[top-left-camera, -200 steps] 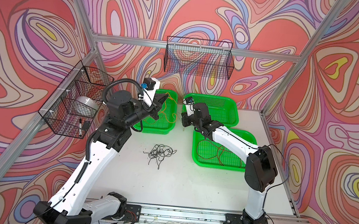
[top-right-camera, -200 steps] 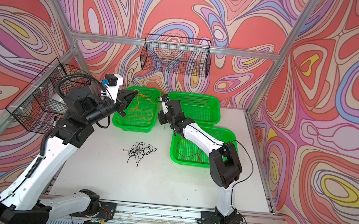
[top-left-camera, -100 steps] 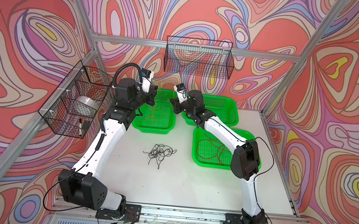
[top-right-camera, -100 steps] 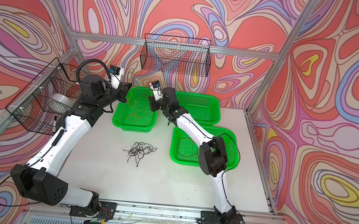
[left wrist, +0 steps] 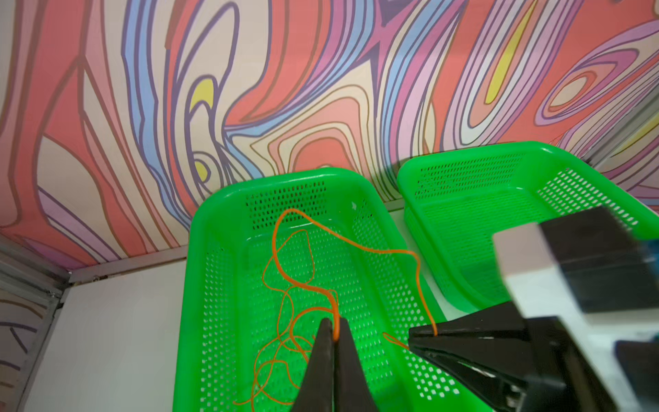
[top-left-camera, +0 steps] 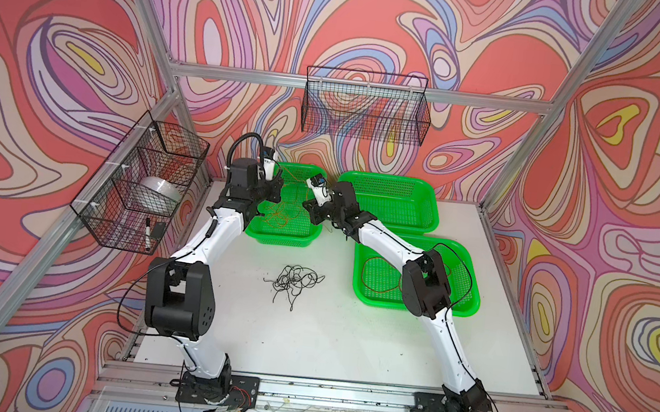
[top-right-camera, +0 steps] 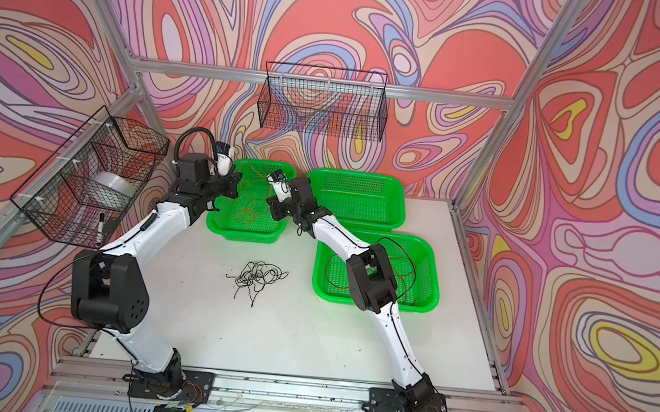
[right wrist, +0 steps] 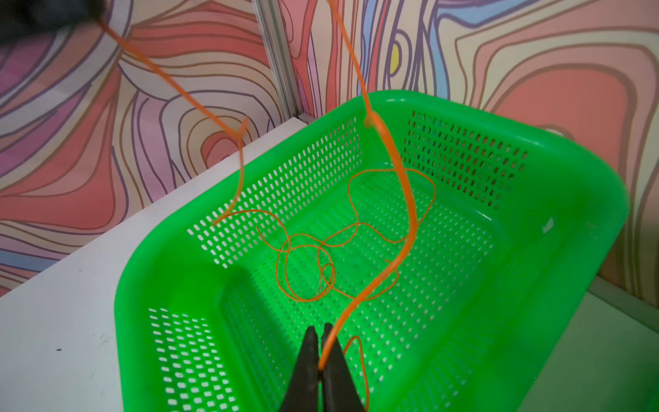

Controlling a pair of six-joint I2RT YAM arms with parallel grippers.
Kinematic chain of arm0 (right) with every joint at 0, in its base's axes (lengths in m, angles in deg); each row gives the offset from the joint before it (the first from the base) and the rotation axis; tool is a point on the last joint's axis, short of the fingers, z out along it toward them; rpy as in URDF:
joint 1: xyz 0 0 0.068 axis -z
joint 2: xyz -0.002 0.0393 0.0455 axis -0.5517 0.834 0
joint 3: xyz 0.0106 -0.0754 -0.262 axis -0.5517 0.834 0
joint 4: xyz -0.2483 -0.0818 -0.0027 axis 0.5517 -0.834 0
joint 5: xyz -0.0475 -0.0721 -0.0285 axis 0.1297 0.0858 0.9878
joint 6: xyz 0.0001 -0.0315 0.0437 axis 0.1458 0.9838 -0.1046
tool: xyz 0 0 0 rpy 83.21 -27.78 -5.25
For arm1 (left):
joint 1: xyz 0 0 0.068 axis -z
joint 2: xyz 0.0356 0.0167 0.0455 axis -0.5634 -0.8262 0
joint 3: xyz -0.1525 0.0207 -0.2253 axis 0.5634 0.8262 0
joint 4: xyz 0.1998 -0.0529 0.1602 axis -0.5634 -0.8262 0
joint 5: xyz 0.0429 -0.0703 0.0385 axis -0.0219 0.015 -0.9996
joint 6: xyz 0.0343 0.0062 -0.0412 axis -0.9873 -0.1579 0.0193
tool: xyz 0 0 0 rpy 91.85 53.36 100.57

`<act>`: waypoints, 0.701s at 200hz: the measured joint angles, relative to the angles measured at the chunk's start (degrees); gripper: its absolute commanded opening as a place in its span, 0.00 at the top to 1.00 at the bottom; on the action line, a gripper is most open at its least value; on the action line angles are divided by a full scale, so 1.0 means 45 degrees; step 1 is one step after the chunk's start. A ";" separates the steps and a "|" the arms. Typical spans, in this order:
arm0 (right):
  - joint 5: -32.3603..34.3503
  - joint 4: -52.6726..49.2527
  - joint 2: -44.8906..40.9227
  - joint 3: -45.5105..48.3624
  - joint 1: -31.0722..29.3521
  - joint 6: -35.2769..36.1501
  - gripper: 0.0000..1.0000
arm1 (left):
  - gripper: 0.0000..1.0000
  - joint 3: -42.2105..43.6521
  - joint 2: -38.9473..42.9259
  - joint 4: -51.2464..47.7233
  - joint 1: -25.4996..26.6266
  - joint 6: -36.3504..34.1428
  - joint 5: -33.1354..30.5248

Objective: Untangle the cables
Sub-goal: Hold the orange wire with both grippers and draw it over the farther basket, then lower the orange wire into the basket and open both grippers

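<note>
The cables lie in three places. Nearest me, the black cables (top-left-camera: pixel 294 282) sit in a loose knot of very thin loops on the white counter (top-left-camera: pixel 326 340), about midway between my two arms, with a few ends trailing out of the knot. Nothing touches them.

To the right of that knot, in the near right basket (top-left-camera: pixel 466 309), a thin reddish cable (top-left-camera: pixel 363 270) lies in wide, flat loops on the mesh floor. Part of it is hidden under my right arm.

Farther off is the far left basket (top-left-camera: pixel 287 239), standing against the back wall just beside the far right basket (top-left-camera: pixel 389 179). On its floor the orange cable (right wrist: pixel 410 214) curls in several overlapping rings, fine as string. From there, strands rise clear of the basket to both my arms.

My left pincer (left wrist: pixel 333 331) hangs over the left side of this basket, its fingers pressed together on an orange strand. My right pincer (right wrist: pixel 321 351) hangs over the right side, clamped on orange strand too. A length of it arcs in the air from one pincer to the other. I cannot tell whether all this orange is one cable or several.
</note>
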 measured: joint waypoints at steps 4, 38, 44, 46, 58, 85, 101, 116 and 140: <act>-0.0005 0.0019 -0.0131 0.0058 -0.0010 0.0010 1.00 | 1.00 0.0068 0.0000 0.0024 0.0005 0.0034 0.0005; -0.0602 0.0831 -0.1350 0.0432 -0.0214 0.0180 1.00 | 1.00 0.0787 0.0243 0.0840 0.0005 0.0277 0.0078; -0.0782 0.1141 -0.1501 0.0437 -0.0253 0.0194 1.00 | 1.00 0.0942 0.0335 0.0937 0.0005 0.0291 0.0063; -0.0835 0.1229 -0.1525 0.0437 -0.0262 0.0199 1.00 | 1.00 0.0996 0.0369 0.0967 0.0005 0.0291 0.0049; -0.1200 0.1938 -0.1666 0.0423 -0.0316 0.0243 1.00 | 1.00 0.1171 0.0529 0.1054 0.0005 0.0306 -0.0024; -0.1991 0.3065 -0.1428 0.0389 -0.0350 0.0228 1.00 | 1.00 0.1307 0.0840 0.1292 0.0000 0.0306 -0.0194; -0.2346 0.3706 -0.1020 0.0389 -0.0345 0.0102 1.00 | 1.00 0.1326 0.0947 0.1360 -0.0005 0.0306 -0.0291; -0.2501 0.4143 -0.0554 0.0364 -0.0340 -0.0010 1.00 | 1.00 0.1345 0.0947 0.1447 -0.0010 0.0306 -0.0389; -0.2463 0.4405 0.0228 0.0257 -0.0340 -0.0068 1.00 | 1.00 0.1506 0.0937 0.1472 -0.0146 0.0316 -0.0529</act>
